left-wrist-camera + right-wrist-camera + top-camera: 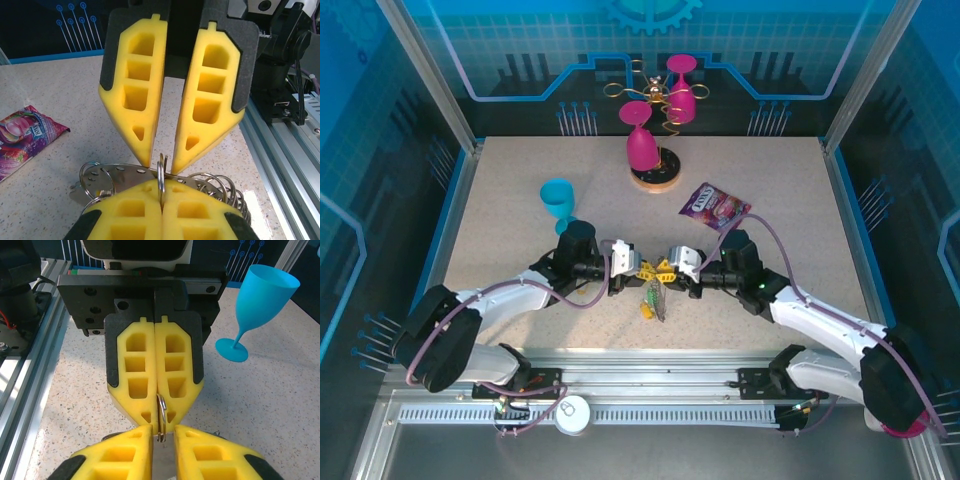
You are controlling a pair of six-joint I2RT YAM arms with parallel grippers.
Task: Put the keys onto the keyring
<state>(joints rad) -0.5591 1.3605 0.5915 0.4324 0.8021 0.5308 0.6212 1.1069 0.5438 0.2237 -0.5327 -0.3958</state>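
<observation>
Both grippers meet tip to tip over the table's front middle. My left gripper (642,269) (161,192) is shut on a thin steel split ring (161,172) of the keyring, a curved metal strip (117,176) with holes that carries several rings. In the right wrist view the left gripper (160,416) pinches that same ring (161,412). My right gripper (669,268) (162,436) stands slightly open, its fingertips (142,150) on either side of the ring and touching the strip. Small keys (653,298) with yellow and green heads bunch just below the grippers.
A teal cup (558,200) (265,295) stands behind the left arm. A purple snack packet (713,208) (25,135) lies behind the right gripper. The gold wire stand (656,172) with pink glasses is at the back middle. The aluminium rail (295,145) runs along the near edge.
</observation>
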